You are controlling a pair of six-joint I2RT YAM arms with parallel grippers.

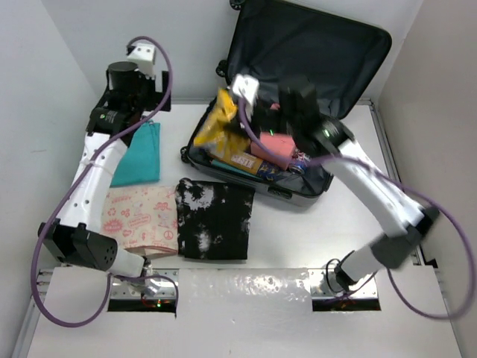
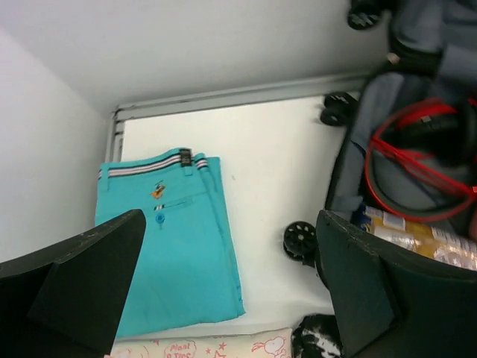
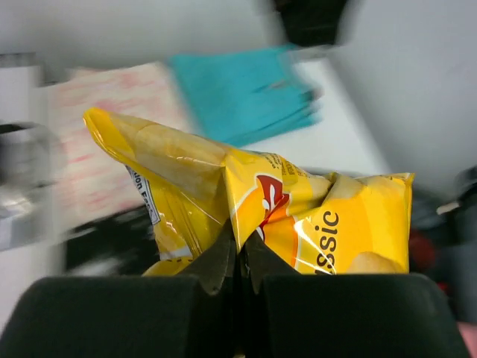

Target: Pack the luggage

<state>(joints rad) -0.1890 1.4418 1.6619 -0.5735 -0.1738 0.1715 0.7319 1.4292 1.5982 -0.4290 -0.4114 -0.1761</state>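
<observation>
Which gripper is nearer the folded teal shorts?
Left. The left gripper hangs open, aimed at the teal shorts; the right gripper is over the luggage, pinching a yellow chip bag.

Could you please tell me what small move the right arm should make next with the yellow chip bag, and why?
Probably ease it down into the luggage. The right gripper is shut on the crumpled edge of the chip bag, and the bag sticks up above the rim at the open case's left end, so releasing now would likely leave it poking out.
</observation>
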